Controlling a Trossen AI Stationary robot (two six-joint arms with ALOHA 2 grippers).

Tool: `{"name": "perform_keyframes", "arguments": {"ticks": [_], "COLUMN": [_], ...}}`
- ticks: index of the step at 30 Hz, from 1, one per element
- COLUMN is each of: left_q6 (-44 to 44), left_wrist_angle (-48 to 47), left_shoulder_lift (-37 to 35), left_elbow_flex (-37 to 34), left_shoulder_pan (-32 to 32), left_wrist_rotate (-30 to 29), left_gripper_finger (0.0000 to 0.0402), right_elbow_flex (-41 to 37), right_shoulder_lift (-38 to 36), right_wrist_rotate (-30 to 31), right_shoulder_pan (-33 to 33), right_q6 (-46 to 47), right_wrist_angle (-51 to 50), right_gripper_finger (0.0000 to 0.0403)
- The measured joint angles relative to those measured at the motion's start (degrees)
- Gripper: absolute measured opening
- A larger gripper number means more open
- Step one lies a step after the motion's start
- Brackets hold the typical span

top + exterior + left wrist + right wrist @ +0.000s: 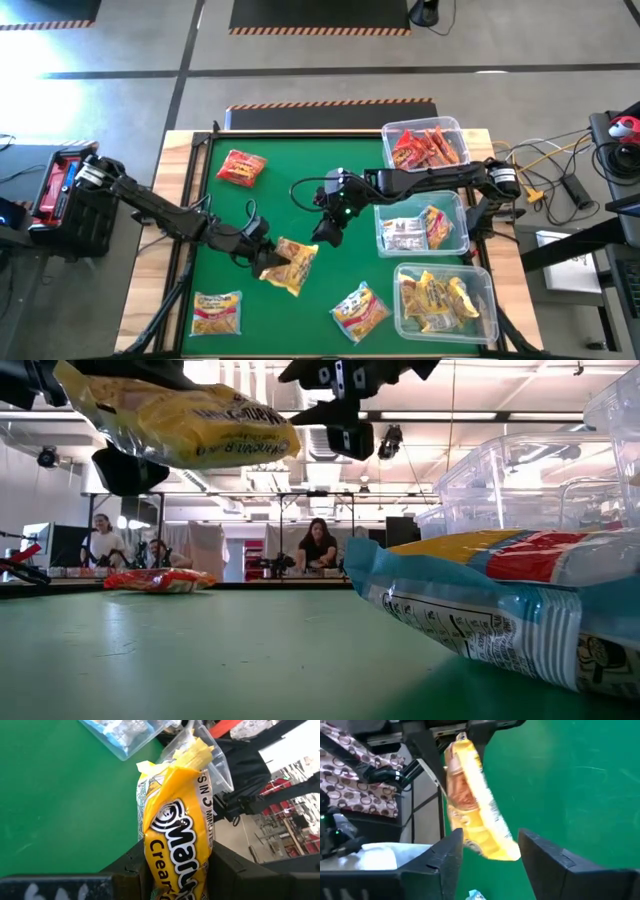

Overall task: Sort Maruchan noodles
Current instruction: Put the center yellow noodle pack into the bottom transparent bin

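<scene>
A yellow Maruchan noodle packet (291, 266) hangs over the middle of the green table (290, 140) with my left gripper (263, 256) shut on it. My right gripper (326, 234) is open at the packet's other end. In the right wrist view its fingers (451, 854) stand on either side of that end (492, 845); I cannot tell whether they touch it. A red packet (241, 167) lies flat at the far left. Two more packets (217, 312) (360, 308) lie near the front edge. My left gripper pinches one short end of the yellow packet (172, 857) between its two fingers (134, 866). The fingers come from the table's left, slanting a little downward, and the packet reaches on past them. It hangs lifted clear of the table (185, 422).
Three clear bins stand along the right edge: one with red packets (428, 145) at the far end, a middle one (423, 228) with white-and-blue packets, and a near one (446, 298) with yellow packets. People sit in the room behind the table (318, 550).
</scene>
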Motion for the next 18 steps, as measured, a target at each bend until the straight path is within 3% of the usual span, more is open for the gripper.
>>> {"name": "perform_keyframes", "arguments": {"ticks": [5,10,18], "left_q6": [2.6,2.8,6.0], "left_wrist_angle": [1.6,3.1,3.6], "left_shoulder_lift": [0.0,0.0,0.0], "left_elbow_flex": [0.0,0.0,1.1], "left_shoulder_pan": [0.5,1.8,3.1], "left_wrist_rotate": [0.3,1.4,1.5], "left_gripper_finger": [0.0113,0.0113,0.0112], "right_elbow_flex": [0.0,0.0,0.0], "right_shoulder_lift": [0.1,0.1,0.9], "right_wrist_rotate": [-0.1,-4.4,-4.3], "right_shoulder_pan": [-0.3,-0.2,-0.2], "right_q6": [0.0,0.0,-5.1], "right_wrist_angle": [1.8,5.4,6.0], "right_gripper_finger": [0.0204,0.0217,0.0222]}}
